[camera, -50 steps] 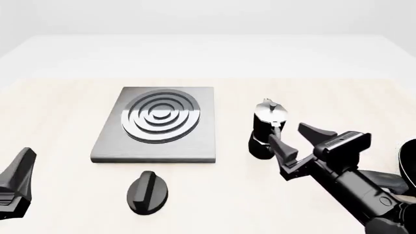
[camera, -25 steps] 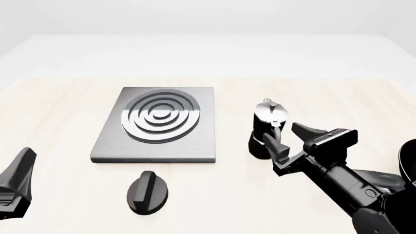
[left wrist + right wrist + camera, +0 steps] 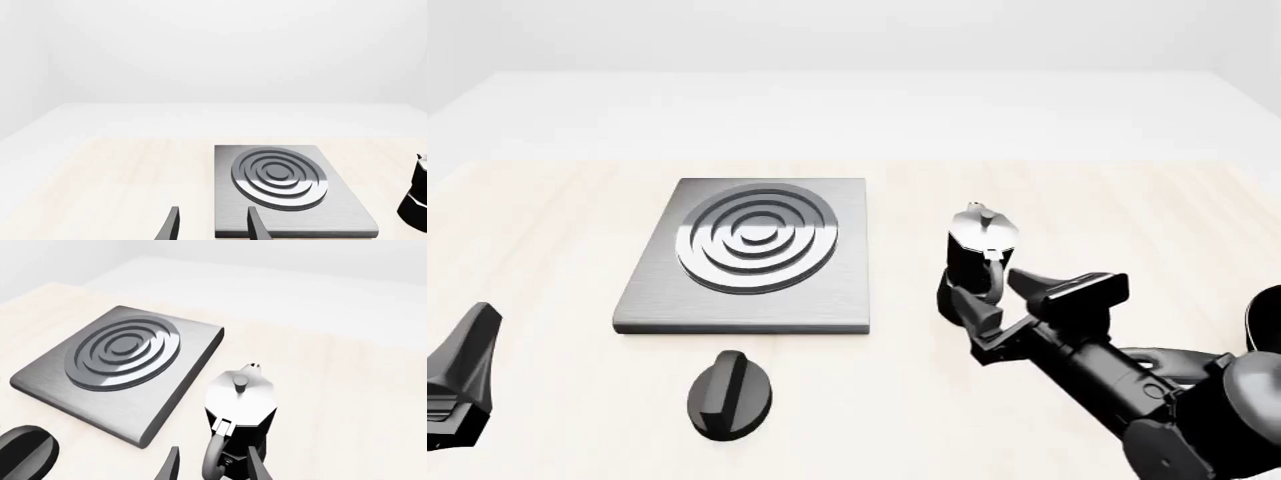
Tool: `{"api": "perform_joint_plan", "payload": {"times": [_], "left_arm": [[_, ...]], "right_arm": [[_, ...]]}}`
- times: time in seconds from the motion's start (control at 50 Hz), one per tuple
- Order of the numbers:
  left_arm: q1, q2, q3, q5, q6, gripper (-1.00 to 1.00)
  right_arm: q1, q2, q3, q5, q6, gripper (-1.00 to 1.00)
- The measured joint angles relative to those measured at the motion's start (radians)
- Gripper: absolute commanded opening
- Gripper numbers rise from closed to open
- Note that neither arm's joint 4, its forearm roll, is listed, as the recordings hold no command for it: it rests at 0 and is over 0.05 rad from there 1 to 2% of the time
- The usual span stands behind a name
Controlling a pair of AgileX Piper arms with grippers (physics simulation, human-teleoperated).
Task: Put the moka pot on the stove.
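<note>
— Pot position first: where is it?

— Moka pot [image 3: 977,262] stands upright on the bench [image 3: 1094,200], at about 3 o'clock from the stove [image 3: 747,256] in the front view, apart from it with bare wood between. Its silver lid and knob are on top, and the curved handle faces the near edge.

— And the right hand [image 3: 994,295]?

— Spread open, its two fingers on either side of the pot's handle. In the right wrist view the handle loop sits between the fingertips [image 3: 172,465]; I cannot tell whether either one touches it.

— Left hand [image 3: 461,375]?

— Low at 8 o'clock in the front view, well apart from everything. The left wrist view shows its fingers parted, with bench, the whole stove and the edge of the pot beyond them.

— Anything else on the bench?

— One black oval knob [image 3: 730,394], lying at 6 o'clock from the stove, just off its near edge
</note>
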Motion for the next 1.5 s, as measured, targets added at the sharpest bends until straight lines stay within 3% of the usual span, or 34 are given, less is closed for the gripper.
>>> {"api": "perform_joint_plan", "payload": {"times": [0.02, 0.04, 0.4, 1.02, 1.5], "left_arm": [[0.0, 0.0, 0.0, 0.0, 0.0, 1.0], [0.0, 0.0, 0.0, 0.0, 0.0, 1.0], [0.0, 0.0, 0.0, 0.0, 0.0, 1.0], [0.0, 0.0, 0.0, 0.0, 0.0, 1.0], [0.0, 0.0, 0.0, 0.0, 0.0, 1.0]], "right_arm": [[0.001, 0.003, -0.001, 0.0, 0.001, 1.0], [0.002, 0.005, -0.002, 0.0, 0.002, -1.0], [0.003, -0.026, 0.008, 0.007, -0.009, -1.0], [-0.006, -0.302, 0.021, 0.183, -0.104, -1.0], [0.007, -0.407, -0.012, 0.255, -0.119, -1.0]]}}
